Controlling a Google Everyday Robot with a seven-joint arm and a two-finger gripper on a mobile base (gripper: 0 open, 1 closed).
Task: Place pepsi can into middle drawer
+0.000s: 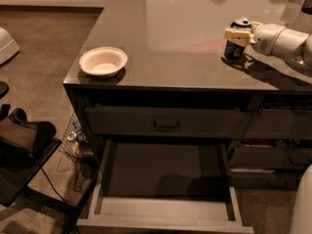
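Grey counter (185,57) filled the upper view, above a brown carpeted floor. Near its right edge the can (234,48) stood upright, its base at the surface; whether it rested there or hung just above could not be told. The gripper (238,32) reached in from the right, its pale fingers (233,33) closed on the can's upper part, one crossing the front just below the silver top. A white bowl (103,61) sat well apart, near the front left corner. Below, the top drawer (165,123) was shut, and the middle drawer (165,177) under it was pulled fully out, its dark bottom bare.
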